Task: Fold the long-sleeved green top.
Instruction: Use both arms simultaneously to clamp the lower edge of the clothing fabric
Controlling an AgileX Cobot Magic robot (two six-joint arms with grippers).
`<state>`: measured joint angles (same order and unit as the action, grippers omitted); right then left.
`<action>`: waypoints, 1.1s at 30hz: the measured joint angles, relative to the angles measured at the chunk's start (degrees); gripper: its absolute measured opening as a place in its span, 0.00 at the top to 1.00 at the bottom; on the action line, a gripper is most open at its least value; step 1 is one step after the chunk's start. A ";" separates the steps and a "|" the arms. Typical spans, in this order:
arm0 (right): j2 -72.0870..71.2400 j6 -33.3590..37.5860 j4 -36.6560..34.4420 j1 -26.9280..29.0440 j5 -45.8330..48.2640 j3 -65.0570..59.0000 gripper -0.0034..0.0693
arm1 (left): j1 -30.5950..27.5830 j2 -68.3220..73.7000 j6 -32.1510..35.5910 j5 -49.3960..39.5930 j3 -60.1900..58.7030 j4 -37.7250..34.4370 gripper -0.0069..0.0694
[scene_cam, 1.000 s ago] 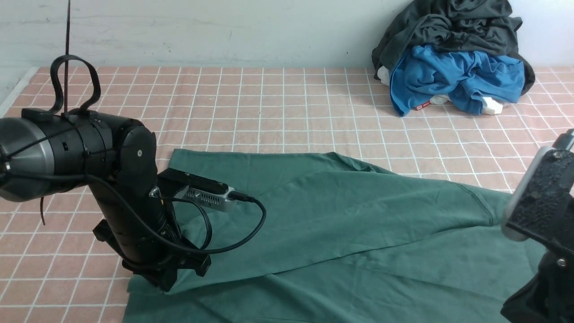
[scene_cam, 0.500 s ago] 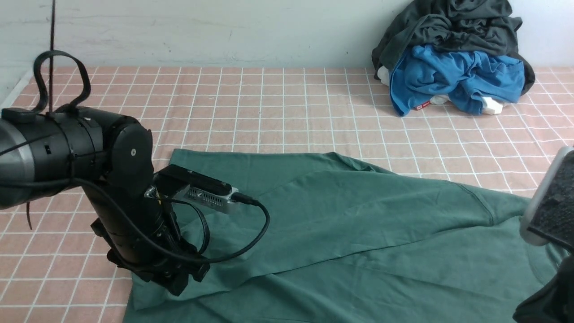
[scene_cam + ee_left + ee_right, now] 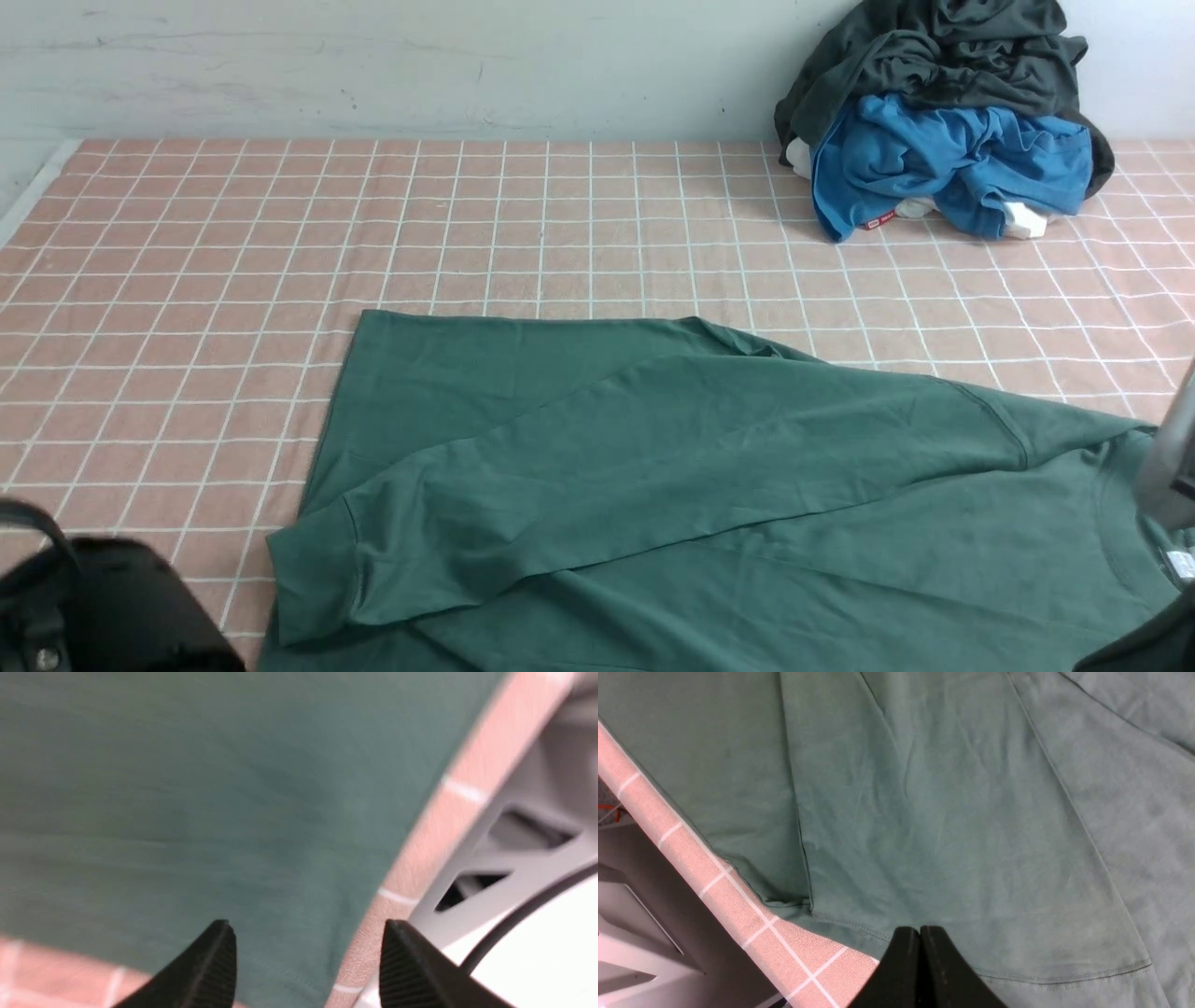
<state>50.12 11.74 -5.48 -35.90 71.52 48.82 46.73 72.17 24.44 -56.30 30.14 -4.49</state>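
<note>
Spread on the near pink-checked tabletop [image 3: 467, 233], the dark-green cotton long-sleeved top [image 3: 709, 485] is judged soft and limp, best pinched at its ribbed cuff [image 3: 313, 574]; the left gripper [image 3: 308, 935] is seen open, the right gripper [image 3: 920, 935] shut, empty.

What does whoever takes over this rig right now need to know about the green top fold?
Left gripper: open, empty, over the edge of the green long-sleeved top.
Right gripper: shut, nothing between its jaws, over the top.
Top: spread on the checked tablecloth, collar toward the robot's right.
Done: one sleeve lies folded diagonally across the body, cuff at the near left.
Left: the other sleeve is not clearly in view, so check it; the body folds are not yet done.
The blue garment and dark garment are piled far right, apart from the top.
</note>
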 joint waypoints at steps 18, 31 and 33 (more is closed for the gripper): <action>0.00 0.37 -0.16 -0.05 0.11 0.00 0.97 | 1.90 -0.11 6.47 10.83 -8.17 3.02 0.25; 0.00 0.42 -0.16 -0.05 0.11 0.00 0.97 | 1.90 -0.11 1.37 14.07 -8.27 8.41 0.25; 0.00 0.42 -0.16 -0.05 0.11 0.00 0.97 | 1.90 -0.11 -2.76 14.07 -8.14 9.31 0.28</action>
<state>50.12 12.16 -5.64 -35.95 71.63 48.82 48.64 72.06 21.67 -42.23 22.00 4.82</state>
